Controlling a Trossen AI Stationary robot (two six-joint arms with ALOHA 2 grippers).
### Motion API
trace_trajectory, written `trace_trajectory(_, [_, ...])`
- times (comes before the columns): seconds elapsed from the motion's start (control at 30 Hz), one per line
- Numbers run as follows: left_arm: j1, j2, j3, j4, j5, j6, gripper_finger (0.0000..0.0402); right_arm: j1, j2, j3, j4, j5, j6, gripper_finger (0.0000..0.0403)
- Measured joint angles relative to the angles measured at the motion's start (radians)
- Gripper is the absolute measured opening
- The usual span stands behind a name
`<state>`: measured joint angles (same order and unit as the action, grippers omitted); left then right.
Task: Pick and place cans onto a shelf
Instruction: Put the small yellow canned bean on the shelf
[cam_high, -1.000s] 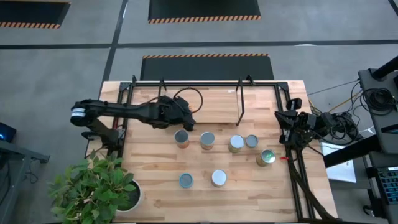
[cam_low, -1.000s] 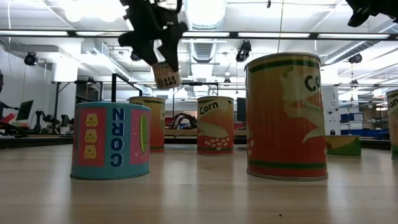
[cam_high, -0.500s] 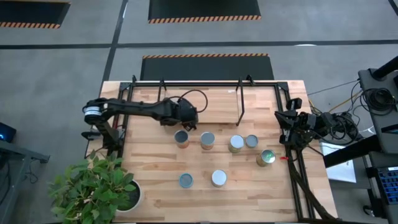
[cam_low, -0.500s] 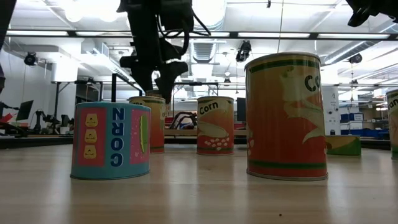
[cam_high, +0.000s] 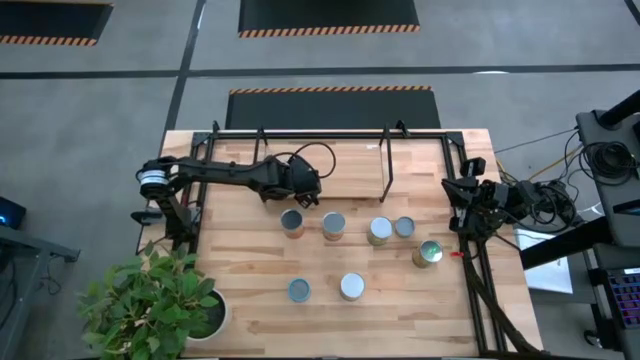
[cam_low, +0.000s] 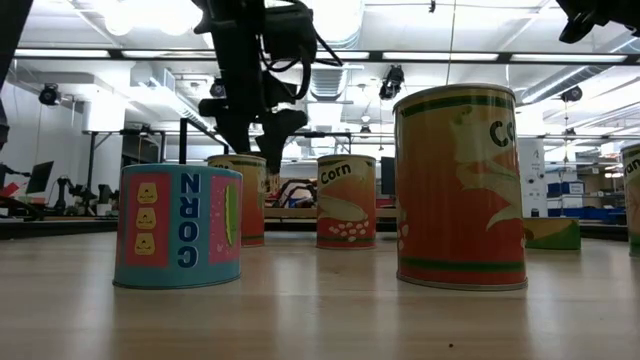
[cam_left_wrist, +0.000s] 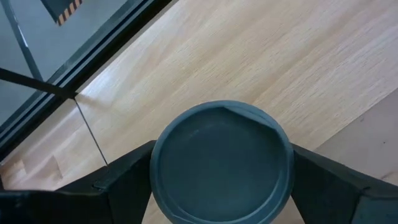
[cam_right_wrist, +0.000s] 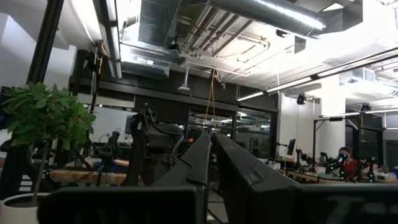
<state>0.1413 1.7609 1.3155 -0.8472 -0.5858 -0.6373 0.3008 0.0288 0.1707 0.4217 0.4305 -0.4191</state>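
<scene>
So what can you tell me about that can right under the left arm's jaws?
The can is a small cylinder with a dull blue-grey round top and a raised rim, metal by the look of it. It stands upright on the light wooden board, with thin black rods of the shelf near it. The left gripper is directly above it, a dark finger on each side of the top, jaws spread wide. Whether the fingers touch the can cannot be told. Its label is hidden.

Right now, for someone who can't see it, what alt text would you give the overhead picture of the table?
A dark left robot arm reaches across a light wooden table, its gripper beside a thin black-rod shelf, close to the first of seven small round-topped cans. The right arm's gripper waits at the table's right edge, and a leafy green plant sits at the near-left corner.
</scene>
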Motion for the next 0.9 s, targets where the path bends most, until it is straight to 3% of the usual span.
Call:
trace_trajectory(0.3, [0.001, 0.003, -0.001, 0.003, -0.009, 0.006, 0.0314, 0.0, 0.0, 0.0, 0.0, 0.0, 0.0, 0.0018])
trace_trajectory(0.57, [0.001, -0.021, 0.022, 0.021, 0.015, 0.104, 0.0308, 0.0, 0.0, 0.0, 0.0, 0.0, -0.001, 0.0018])
trace_trajectory(0.73, [0.006, -0.019, 0.047, 0.022, 0.034, 0.152, 0.027, 0.0, 0.0, 0.0, 0.0, 0.0, -0.001, 0.0018])
trace_trajectory(0.9, [0.011, -0.017, 0.047, -0.027, 0.036, 0.174, 0.0196, 0.0, 0.0, 0.0, -0.001, 0.0, -0.001, 0.0018])
